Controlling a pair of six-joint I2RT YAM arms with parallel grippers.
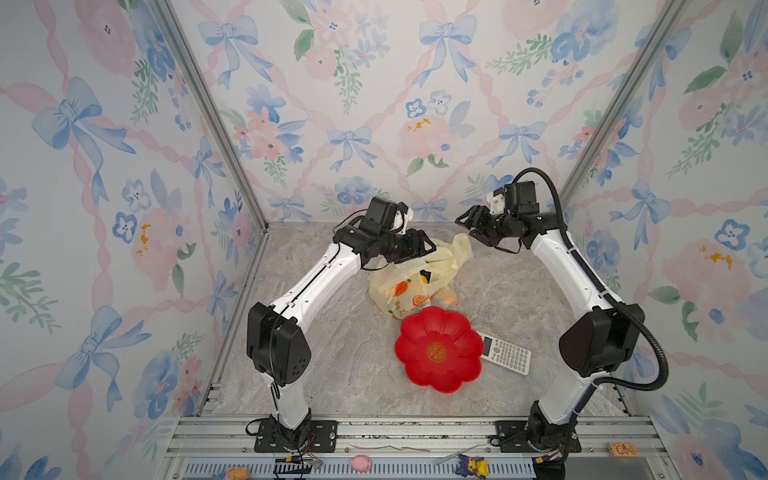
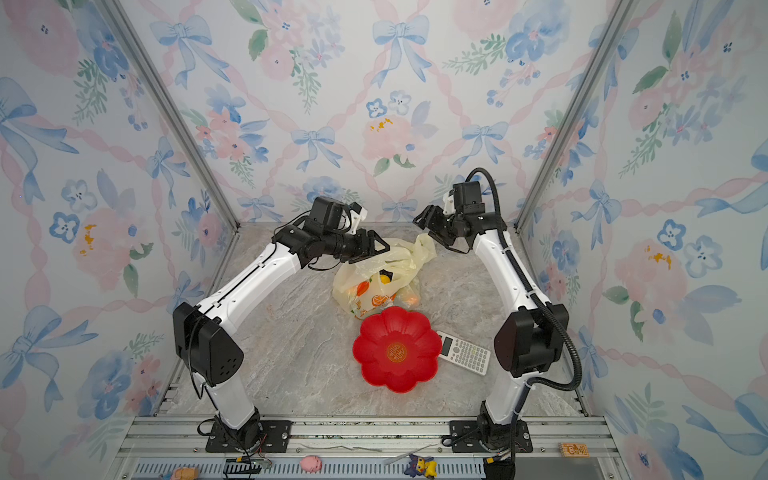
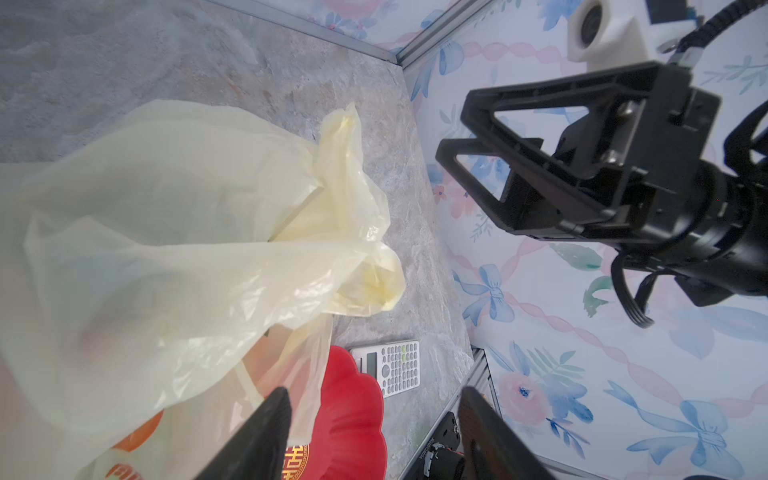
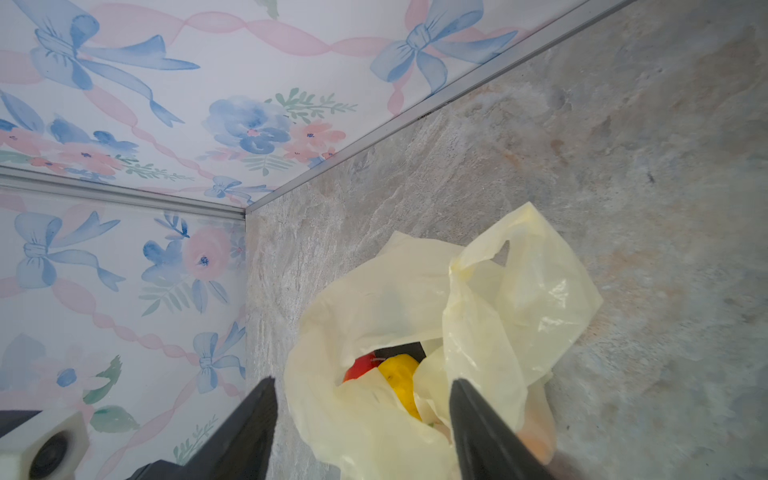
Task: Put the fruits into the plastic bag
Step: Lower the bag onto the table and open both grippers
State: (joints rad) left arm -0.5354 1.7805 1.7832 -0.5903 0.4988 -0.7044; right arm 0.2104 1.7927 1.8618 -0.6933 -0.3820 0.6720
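My left pincer (image 1: 430, 250) and right pincer (image 1: 465, 228) hang spread apart and empty over the crinkly, see-through pale-yellow plastic bag (image 1: 399, 286). It is slumped at the back of the marbled grey table (image 1: 332, 353), just behind one glossy red flower-shaped dish (image 1: 438, 349). Through its mouth show a smooth yellow fruit (image 4: 401, 374) and a red fruit (image 4: 359, 368), two in all. The rest are orange blurs behind the film. One calculator (image 1: 507, 353) lies beside the dish.

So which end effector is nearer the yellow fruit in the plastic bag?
Left. The left end effector hangs over the plastic bag, well above the yellow fruit; the right end effector is farther, beyond the bag's handle.
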